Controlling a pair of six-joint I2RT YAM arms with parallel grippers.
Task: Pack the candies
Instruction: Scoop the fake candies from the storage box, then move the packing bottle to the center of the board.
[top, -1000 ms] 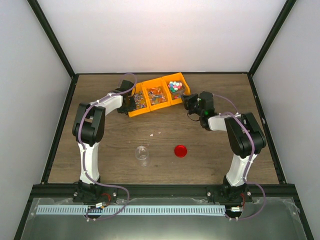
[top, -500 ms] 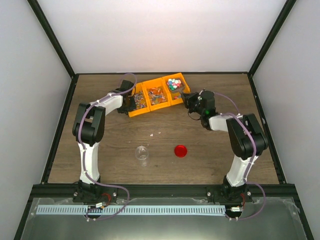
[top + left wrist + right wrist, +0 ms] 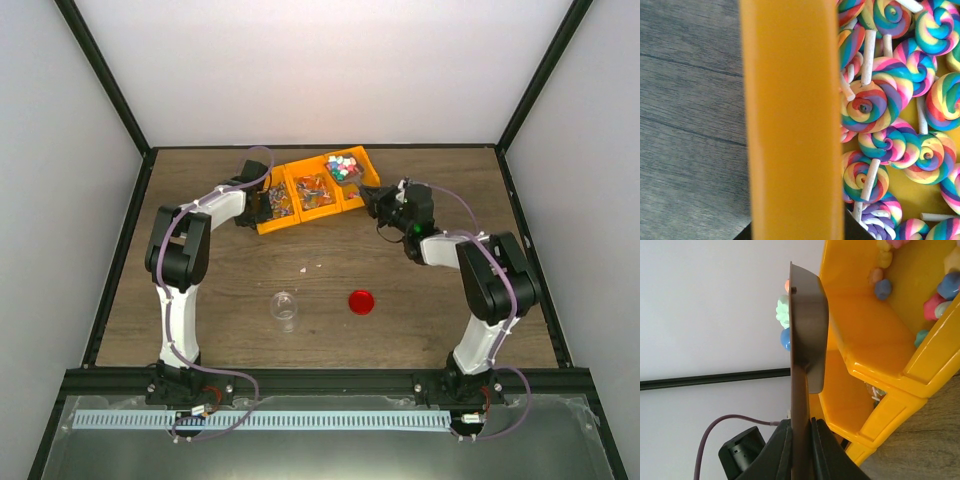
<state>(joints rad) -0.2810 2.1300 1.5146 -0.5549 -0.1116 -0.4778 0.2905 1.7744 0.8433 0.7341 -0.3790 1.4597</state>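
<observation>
Top external view: wooden table [image 3: 200, 300] with three orange bins [image 3: 322, 213] in a row. Left gripper [image 3: 256, 208] is clamped on the outer wall of the leftmost bin, which holds swirled lollipops [image 3: 875, 100]. Right gripper [image 3: 801, 440], just beside the rightmost bin, is clenched on a brown scoop [image 3: 802, 340] held at that bin. Candies [image 3: 784, 310] lie against the scoop and inside the same bin. Clear jar [image 3: 284, 305] stands well in front of the leftmost bin, and red lid [image 3: 361, 301] well in front of the rightmost.
</observation>
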